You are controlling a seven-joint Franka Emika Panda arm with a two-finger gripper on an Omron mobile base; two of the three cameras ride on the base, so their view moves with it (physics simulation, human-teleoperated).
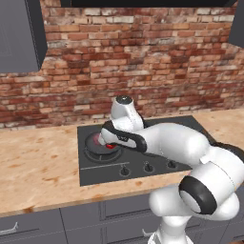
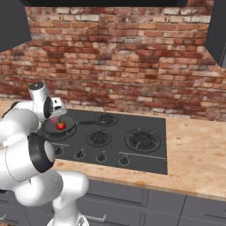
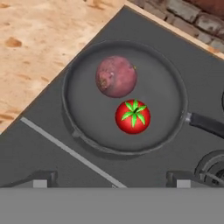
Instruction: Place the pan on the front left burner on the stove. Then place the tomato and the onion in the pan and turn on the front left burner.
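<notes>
We see pan on stove, handle pointing right in hand view. Onion and tomato lie inside pan, just apart. Gripper hovers above, jaws wide, holding nothing; tomato sits between fingertips' line, ahead of them.

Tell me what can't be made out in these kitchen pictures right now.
- The front left burner: in the hand view the pan covers it, so whether it is lit can't be told.
- The pan's handle: cut off by the right edge of the hand view.
- The onion: in the left base view it is only a faint pink blur beside the gripper.
- The knobs: too small in the right base view to read their settings.
</notes>
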